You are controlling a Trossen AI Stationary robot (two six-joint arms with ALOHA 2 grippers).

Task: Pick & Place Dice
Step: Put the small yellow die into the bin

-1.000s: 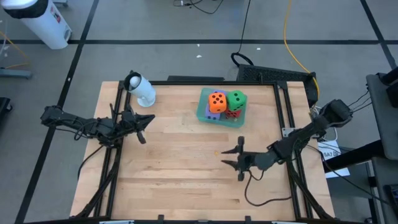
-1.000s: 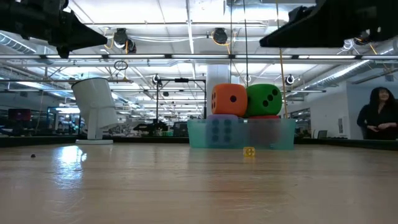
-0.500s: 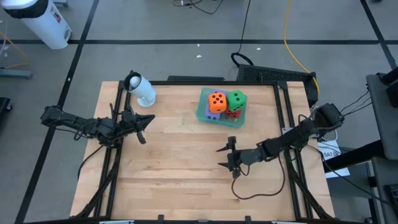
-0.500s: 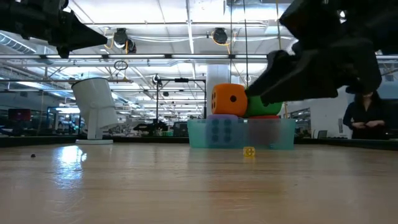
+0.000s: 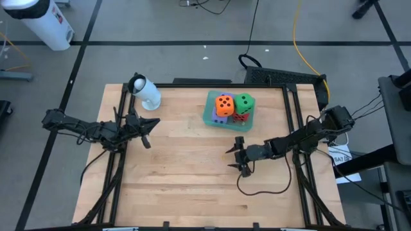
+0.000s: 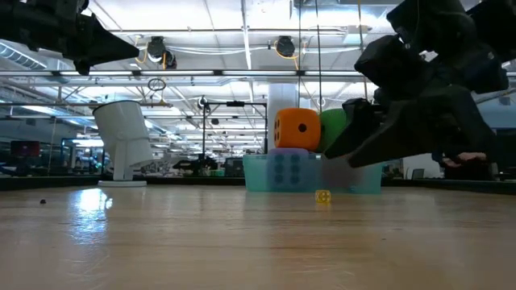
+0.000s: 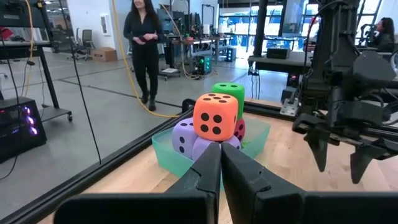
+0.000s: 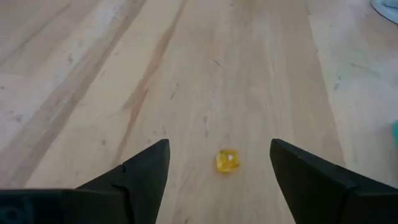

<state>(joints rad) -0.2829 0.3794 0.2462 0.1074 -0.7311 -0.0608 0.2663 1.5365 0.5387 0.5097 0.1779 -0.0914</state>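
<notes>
Dice stacked in tray, orange 5-pip face up, possibly tilted, right tool wide.

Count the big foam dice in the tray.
5 visible in the teal tray: orange die and green die on top, two purple dice and red die beneath. More may be hidden.

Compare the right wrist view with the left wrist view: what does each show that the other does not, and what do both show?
Only the right wrist view shows a small yellow die lying on the bare table, between the open fingers of the right tool.

Only the left wrist view shows the teal tray with the orange die, green die and purple dice piled in it, the shut left tool, and a person on the floor beyond.

Both show the wooden table and the right tool.
</notes>
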